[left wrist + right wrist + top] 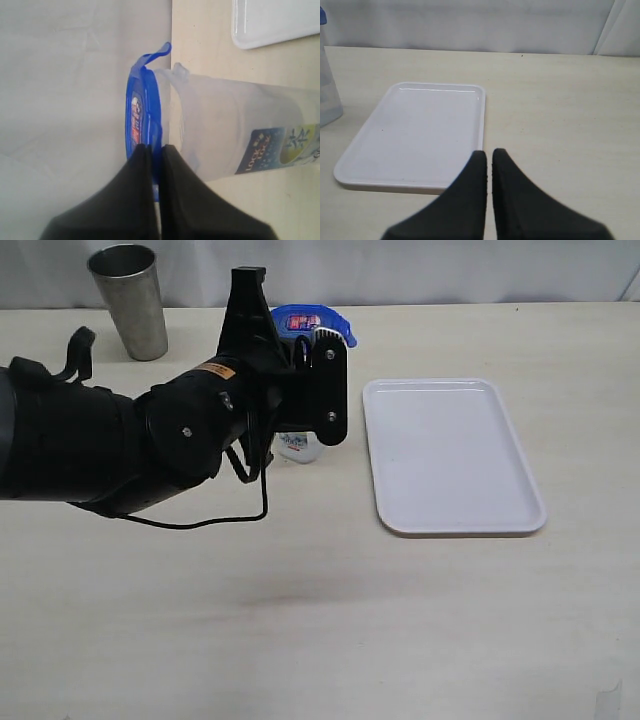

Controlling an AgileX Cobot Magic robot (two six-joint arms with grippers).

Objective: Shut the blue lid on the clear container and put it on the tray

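Exterior camera: set high, tilted down across the bench (320,640) toward the pale backdrop. It takes in the full width, from the steel cup (130,300) at far left to the tray (450,455) at right. Left wrist camera: behind the left tool (155,147), very close to the clear container (225,130) and blue lid (145,110), rolled so the upright container reads sideways. Right wrist camera: low over the bench behind the right tool (489,154), facing the backdrop across the tray. Shared: tray and container in all three views. The left wrist view has only a tray corner, the right wrist view only a container edge.
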